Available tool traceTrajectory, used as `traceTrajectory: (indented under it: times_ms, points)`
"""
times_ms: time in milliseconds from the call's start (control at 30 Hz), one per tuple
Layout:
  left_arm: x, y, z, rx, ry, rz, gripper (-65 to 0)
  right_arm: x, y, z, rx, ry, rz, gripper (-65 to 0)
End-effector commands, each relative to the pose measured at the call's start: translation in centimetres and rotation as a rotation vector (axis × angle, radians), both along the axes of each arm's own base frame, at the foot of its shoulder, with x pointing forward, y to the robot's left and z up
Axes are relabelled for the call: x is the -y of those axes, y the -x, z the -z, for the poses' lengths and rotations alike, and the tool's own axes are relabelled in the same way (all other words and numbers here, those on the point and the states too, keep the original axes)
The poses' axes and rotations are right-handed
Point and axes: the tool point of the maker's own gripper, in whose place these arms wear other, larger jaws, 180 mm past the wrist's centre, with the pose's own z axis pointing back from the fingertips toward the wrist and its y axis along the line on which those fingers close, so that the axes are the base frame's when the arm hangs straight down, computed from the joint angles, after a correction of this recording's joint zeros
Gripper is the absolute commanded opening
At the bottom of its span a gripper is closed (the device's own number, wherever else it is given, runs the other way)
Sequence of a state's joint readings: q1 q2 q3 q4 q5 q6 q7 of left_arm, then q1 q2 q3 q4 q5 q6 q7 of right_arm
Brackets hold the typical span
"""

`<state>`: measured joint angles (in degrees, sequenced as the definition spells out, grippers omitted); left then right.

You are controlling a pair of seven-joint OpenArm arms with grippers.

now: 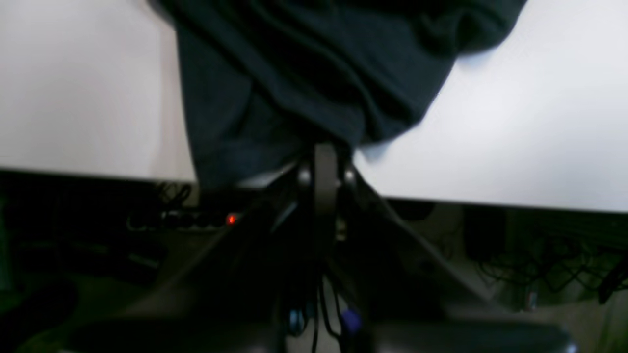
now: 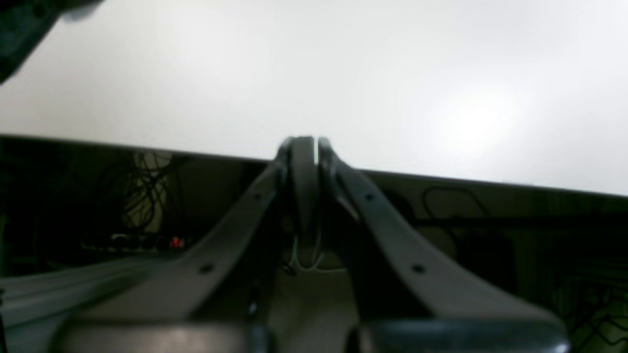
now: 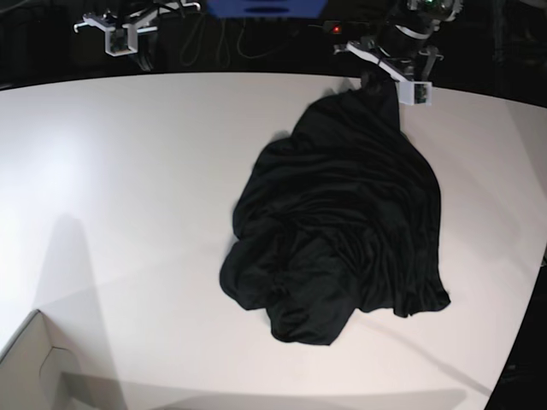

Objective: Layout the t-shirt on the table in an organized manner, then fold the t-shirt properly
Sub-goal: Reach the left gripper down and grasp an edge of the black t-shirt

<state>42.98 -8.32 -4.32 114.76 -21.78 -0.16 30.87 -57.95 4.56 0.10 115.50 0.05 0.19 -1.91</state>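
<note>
The black t-shirt (image 3: 342, 226) lies crumpled on the white table (image 3: 128, 188), right of centre, its top drawn toward one o'clock; there the left gripper (image 1: 324, 152) is closed and empty above the t-shirt's edge; the right gripper (image 2: 304, 144), at eleven o'clock by the table's edge, is closed and holds nothing.

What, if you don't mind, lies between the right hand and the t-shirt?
Only bare white table; the base view shows nothing between the right hand and the t-shirt.

Overhead base view — two table-edge (image 3: 256, 85) wrist close-ups
</note>
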Motion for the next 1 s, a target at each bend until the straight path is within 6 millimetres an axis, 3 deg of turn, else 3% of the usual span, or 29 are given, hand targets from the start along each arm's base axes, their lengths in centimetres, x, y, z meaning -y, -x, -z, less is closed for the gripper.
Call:
traceTrajectory:
  times_ms: [0,67,267,333,733,967]
  points:
    - [-0.1,-0.1,-0.6,0.020,0.000,0.003,-63.5,-0.1,-0.1,-0.7,0.026,-0.005,0.008,-65.0]
    - [-0.2,0.0,-0.6,0.020,-0.009,0.018,-57.5,0.3,-0.1,-0.8,0.030,-0.001,0.031,-62.8]
    - [-0.6,-0.2,-0.7,0.027,-0.019,0.027,-31.3,0.8,-0.9,-1.0,0.054,0.008,0.052,-44.5]
    - [-0.5,-0.3,-0.7,0.030,-0.015,0.022,-26.6,0.8,-1.0,-1.1,0.057,0.009,0.048,-41.5]
    - [0.0,-2.2,-1.1,0.071,-0.003,0.028,-25.7,0.6,-1.1,-1.0,0.056,0.005,0.045,-41.0]
    - [1.8,-1.5,0.4,0.029,0.024,0.067,-25.7,0.6,-1.0,-1.0,0.053,0.004,0.047,-41.0]
